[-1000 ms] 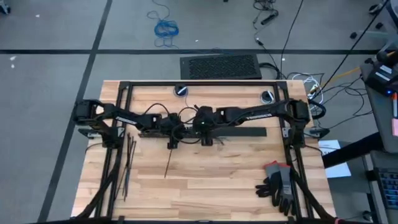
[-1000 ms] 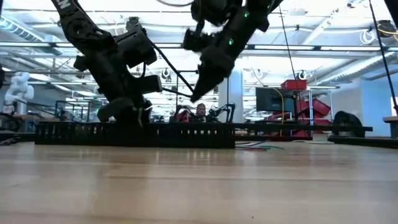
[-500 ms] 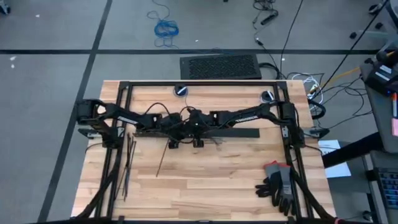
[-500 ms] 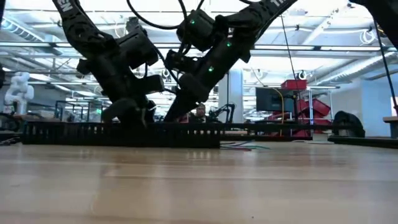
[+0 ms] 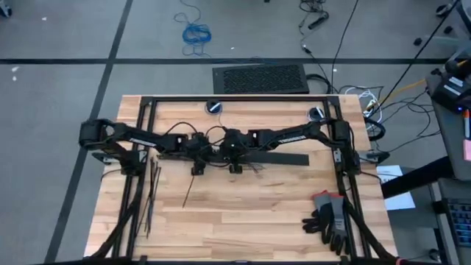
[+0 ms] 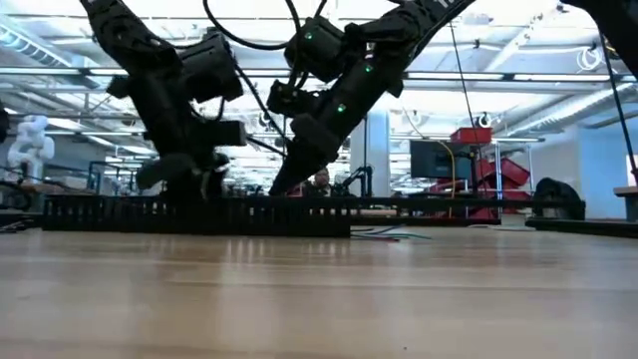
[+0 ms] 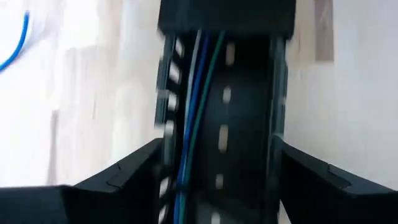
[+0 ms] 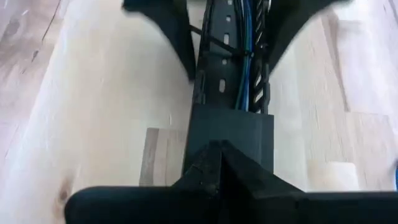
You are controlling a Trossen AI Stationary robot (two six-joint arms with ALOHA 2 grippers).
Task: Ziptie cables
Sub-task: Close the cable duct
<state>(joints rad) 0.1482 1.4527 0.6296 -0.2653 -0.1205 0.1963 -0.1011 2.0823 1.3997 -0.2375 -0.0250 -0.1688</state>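
Both grippers have slid toward the left side of the table since a second ago, and the long black channel (image 5: 283,157) has shifted left with them. So has the loose ziptie (image 5: 188,193), which trails at a slant from under the left gripper.

The cables (image 7: 189,112), blue, green and pale grey, run lengthwise inside that slotted channel at mid-table. The channel keeps them gathered in one straight run, probably so that a strip can be passed round them.

The left gripper (image 5: 197,158) stands over the channel with its fingers spread wide, one on each side wall. That looks like a way to steady or steer the channel rather than pinch the wires.

The right gripper (image 8: 221,158) sits just beside it, over the channel's solid end block, fingers closed to a point. I cannot tell whether they grip anything.

Spare zipties (image 5: 152,195) lie well apart by the left arm's base, and a pair of gloves (image 5: 331,213) rests near the right arm's base.

No cinched tie is clearly visible, so the bundling looks unfinished.
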